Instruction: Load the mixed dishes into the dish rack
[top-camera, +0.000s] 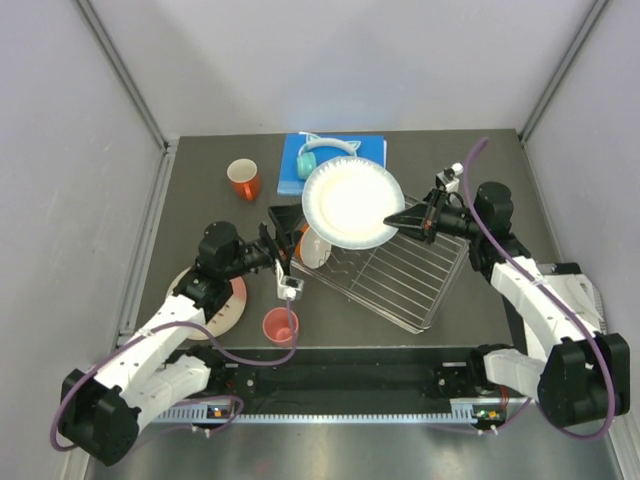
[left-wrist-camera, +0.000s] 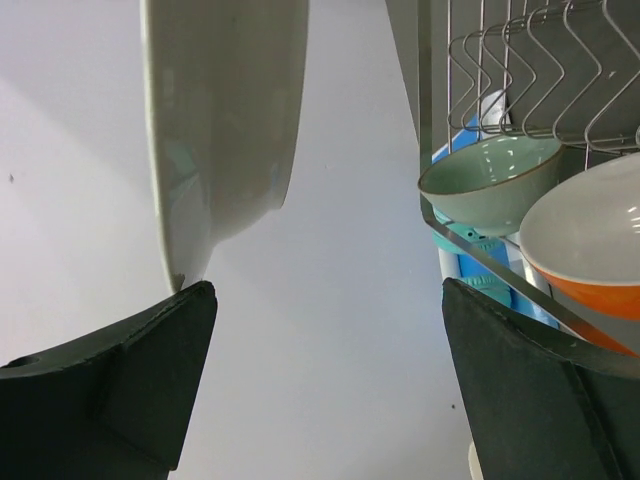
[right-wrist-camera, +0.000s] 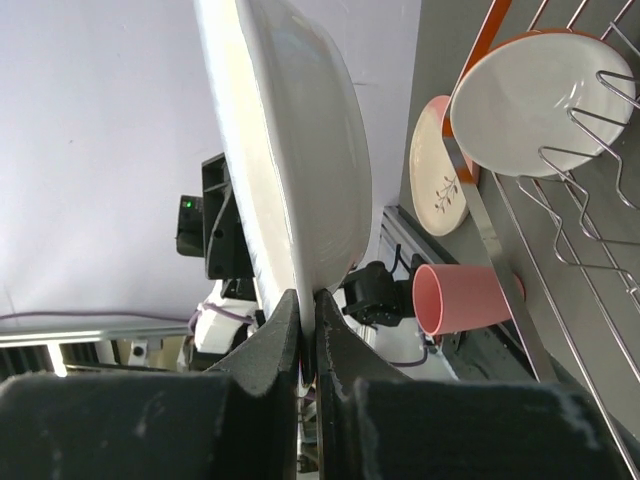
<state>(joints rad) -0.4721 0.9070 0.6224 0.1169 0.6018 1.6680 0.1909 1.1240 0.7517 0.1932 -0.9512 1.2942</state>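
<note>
right tool (right-wrist-camera: 307, 300) pinched on white plate (top-camera: 352, 203) rim, over dish rack (top-camera: 425, 285) | left tool (left-wrist-camera: 325, 290) spread wide, empty

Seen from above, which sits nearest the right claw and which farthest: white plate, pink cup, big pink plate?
1. White plate, clamped in the right gripper.
2. Pink cup, near edge, middle.
3. Pink plate, near left.
</note>
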